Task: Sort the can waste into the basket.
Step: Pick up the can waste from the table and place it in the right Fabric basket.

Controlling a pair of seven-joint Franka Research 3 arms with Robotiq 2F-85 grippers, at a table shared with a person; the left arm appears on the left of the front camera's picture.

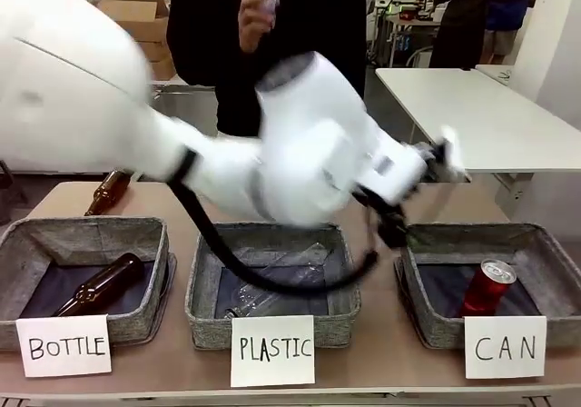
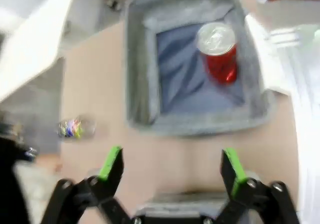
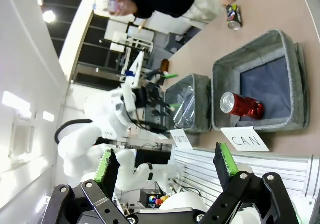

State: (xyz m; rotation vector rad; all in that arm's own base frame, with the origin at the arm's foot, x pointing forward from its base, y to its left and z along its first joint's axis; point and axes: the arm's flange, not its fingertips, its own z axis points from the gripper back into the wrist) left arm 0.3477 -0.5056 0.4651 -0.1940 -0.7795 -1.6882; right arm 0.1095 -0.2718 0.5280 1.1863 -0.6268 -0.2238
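Within the grey woven-fabric rectangular basket (image 1: 434, 327) marked by the white card (image 1: 505, 347) hand-lettered "CAN", at the right end of the row, the red metal drink can (image 1: 487, 289) with a silver top is found. It rests tilted on the dark lining, silver top uppermost, towards the near side of the compartment.

The crushed dark-blue metal can (image 3: 232, 16) with yellow markings is located outside the basket. It lies on the bare tabletop (image 3: 260, 14) past the far wall, on the person's side, apart from the basket. In the left wrist view it is rendered as a blurred coloured patch (image 2: 75, 128).

The left gripper (image 2: 171, 165) is carried above the tabletop just beside the basket (image 2: 137, 74). Its fingers (image 2: 111, 161) are spread wide, and nothing is held between the green pads. In the front view the white left arm (image 1: 300, 153) is shown motion-blurred, crossing from the left towards the basket.

The right gripper (image 3: 165, 164) is held off to the near side of the tabletop, well apart from the basket (image 3: 226, 71). Its fingers (image 3: 222, 160) are likewise fully parted and empty.

Two further grey baskets are set in the same row: one carded "PLASTIC" (image 1: 204, 321) containing a clear plastic bottle (image 1: 281, 275), and one carded "BOTTLE" (image 1: 150, 321) containing a brown glass bottle (image 1: 100, 284). A second brown glass bottle (image 1: 109, 192) lies on the tabletop behind the latter. A clear object is held up by the person's hand (image 1: 257, 14).
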